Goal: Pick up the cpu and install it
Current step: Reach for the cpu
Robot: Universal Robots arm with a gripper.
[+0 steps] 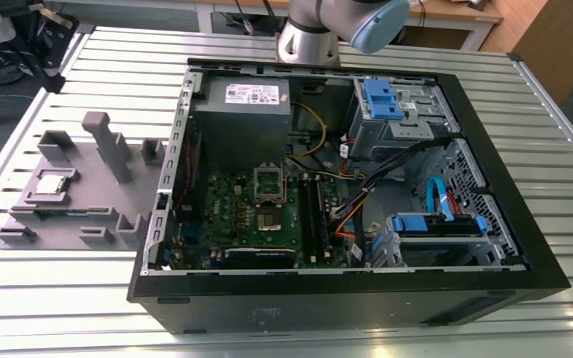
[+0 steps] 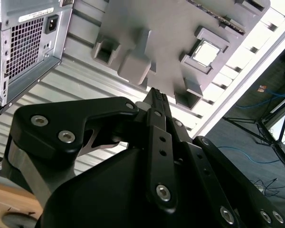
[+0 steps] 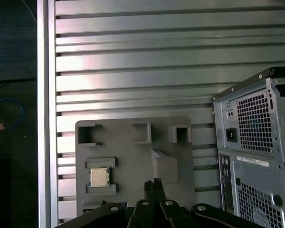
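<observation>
The cpu [image 1: 53,184] is a small square chip with a pale metal top, lying in a pocket of the grey fixture plate [image 1: 68,216] at the exterior view's left, outside the computer case. Both wrist views show the cpu [image 2: 206,53] [image 3: 99,177] well below me. My gripper [image 2: 155,95] [image 3: 154,183] hangs high above the fixture, its black fingers pressed together, shut on nothing. Inside the case, the green board [image 1: 229,209] carries the socket [image 1: 271,218], with its dark metal frame [image 1: 269,181] lifted up.
The open black computer case [image 1: 346,298] lies on the slatted metal table [image 1: 68,313], with cables, blue drive bays [image 1: 381,101] and a power supply [image 1: 242,112] inside. Grey posts [image 1: 107,145] rise from the fixture plate. The arm [image 1: 331,30] stands at the table's far side.
</observation>
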